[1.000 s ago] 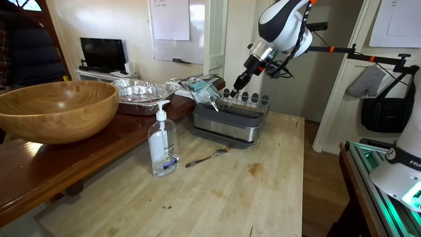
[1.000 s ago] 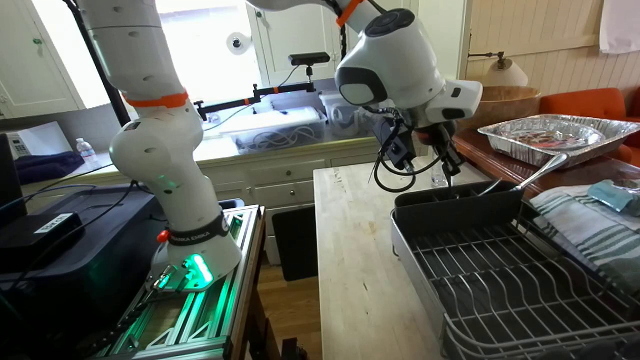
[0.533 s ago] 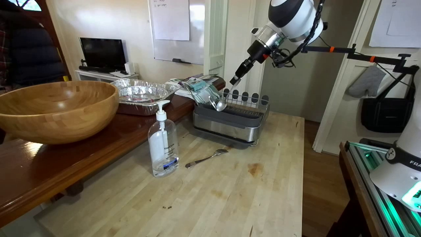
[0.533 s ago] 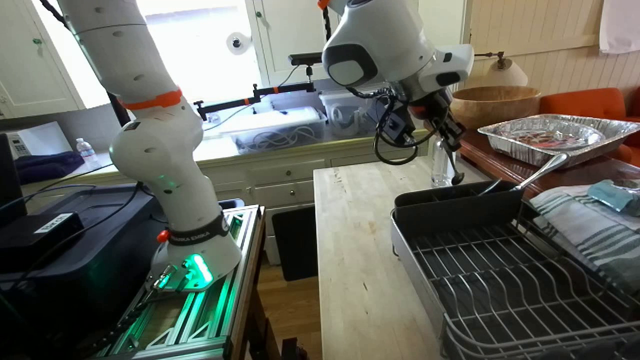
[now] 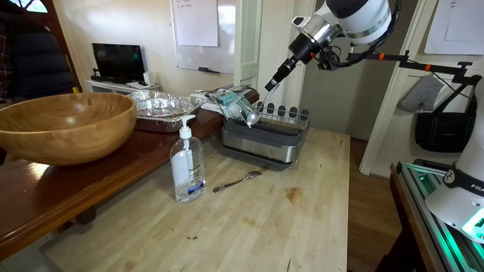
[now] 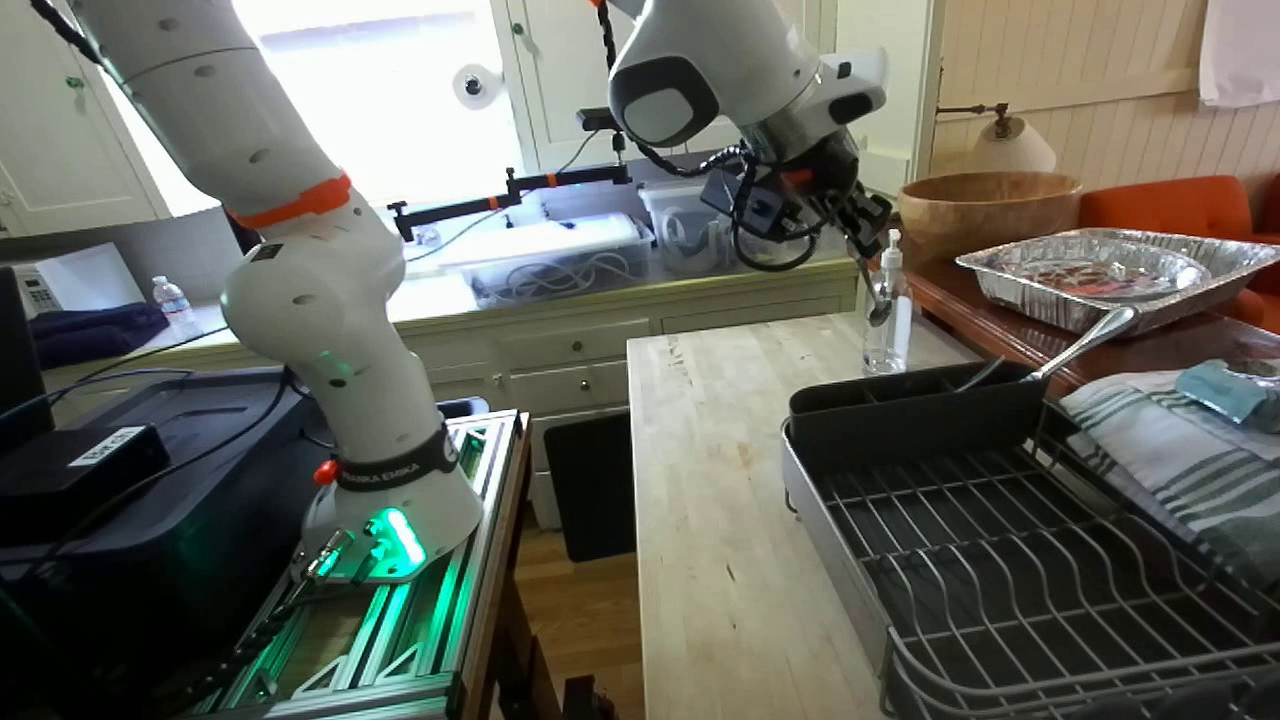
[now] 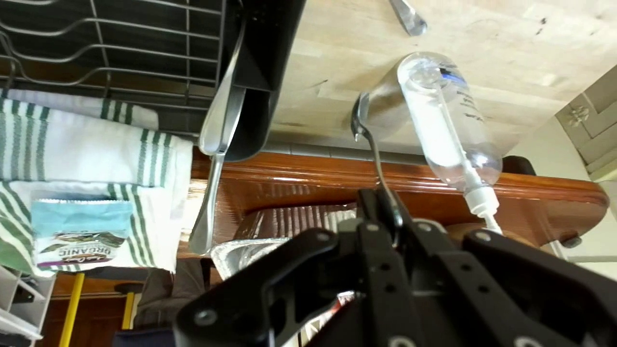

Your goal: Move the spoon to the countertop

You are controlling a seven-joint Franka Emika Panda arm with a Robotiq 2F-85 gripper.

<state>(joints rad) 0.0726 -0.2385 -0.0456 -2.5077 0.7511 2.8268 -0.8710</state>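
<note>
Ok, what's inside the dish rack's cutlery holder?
At least two metal utensils lean in the holder, poking out on top. Its walls hide their lower ends in both exterior views; the wrist view is too dark there.

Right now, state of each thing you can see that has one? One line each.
spoon: held tilted in the air, scoop end down
hand: closed on the spoon's handle
pump bottle: upright, filled only near the bottom
countertop: stained in spots
loose utensil: lying on the countertop
cutlery: leaning in the caddy
wooden bowl: right way up
foil pan: uncovered
TV: screen dark
base light: glowing green
oven mitt: hanging
</note>
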